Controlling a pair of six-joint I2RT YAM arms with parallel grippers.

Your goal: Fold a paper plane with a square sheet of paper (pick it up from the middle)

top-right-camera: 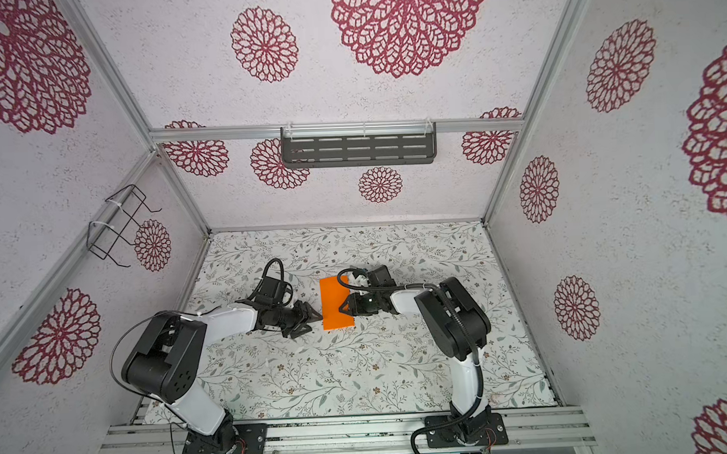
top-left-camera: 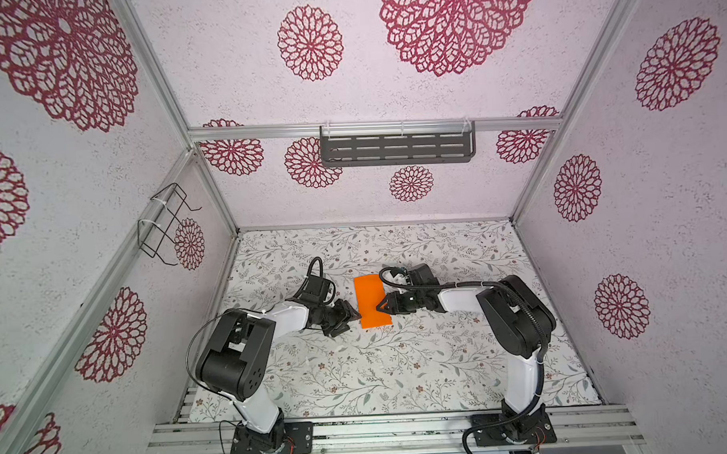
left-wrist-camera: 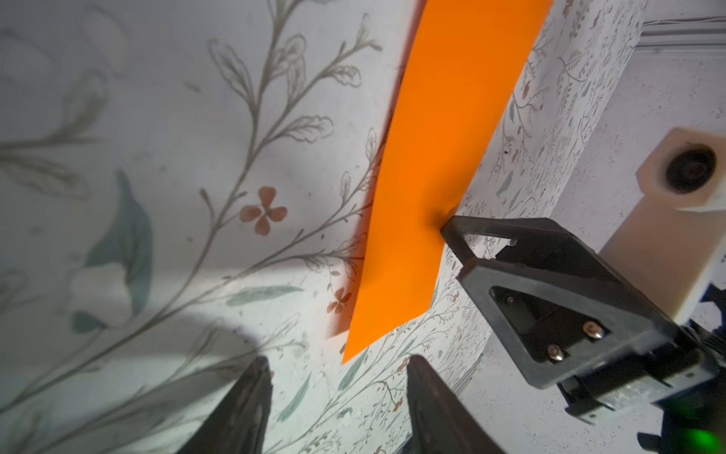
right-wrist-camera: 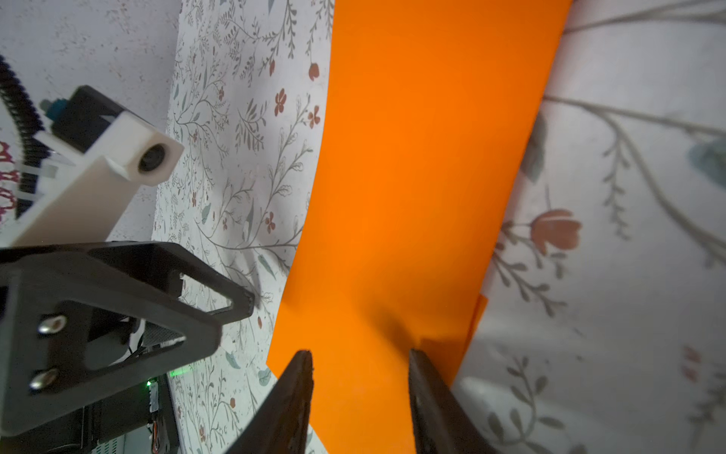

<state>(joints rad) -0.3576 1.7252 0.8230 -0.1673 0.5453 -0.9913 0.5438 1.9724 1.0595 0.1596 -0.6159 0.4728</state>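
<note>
While the bright orange thin paper sheet (top-left-camera: 370, 298) lies flat on the white floral-print tablecloth (top-left-camera: 399, 360), roughly mid-table, it shows as a tall rectangle rather than a square. Same in both top views: the sheet (top-right-camera: 333, 304) has its long sides running front-to-back. The right wrist view shows a 2nd orange layer (right-wrist-camera: 480, 314) peeking out along one long edge, so the sheet is doubled over.

The left gripper (top-left-camera: 352, 322), black plastic w/ triangular fingers, sits low at the sheet's left long edge, near the front corner. Its jaws stand part-open w/ nothing btwn them. In the left wrist view the two fingertips (left-wrist-camera: 424, 389) are apart, w/ bare cloth in the gap, and the sheet (left-wrist-camera: 440, 157) starts just beyond, corner nearest. In a top view the upper fingertip is touching or just beside the paper's edge; can't tell which.

The right gripper (top-left-camera: 380, 306), same black build, is on the sheet's right side w/ its tips over the right long edge, approx mid-length. Its jaws are part-open too. The right wrist view has this gripper (right-wrist-camera: 359, 353) w/ both fingers spread and the orange paper (right-wrist-camera: 412, 177) lying flat under and btwn them, not pinched. In the left wrist view one of its fingertips (left-wrist-camera: 451, 231) meets the paper w/ a small shadow at the contact. How hard it presses can't be told.

A dark grey slotted metal shelf (top-left-camera: 397, 148) hangs on the back wall.
</note>
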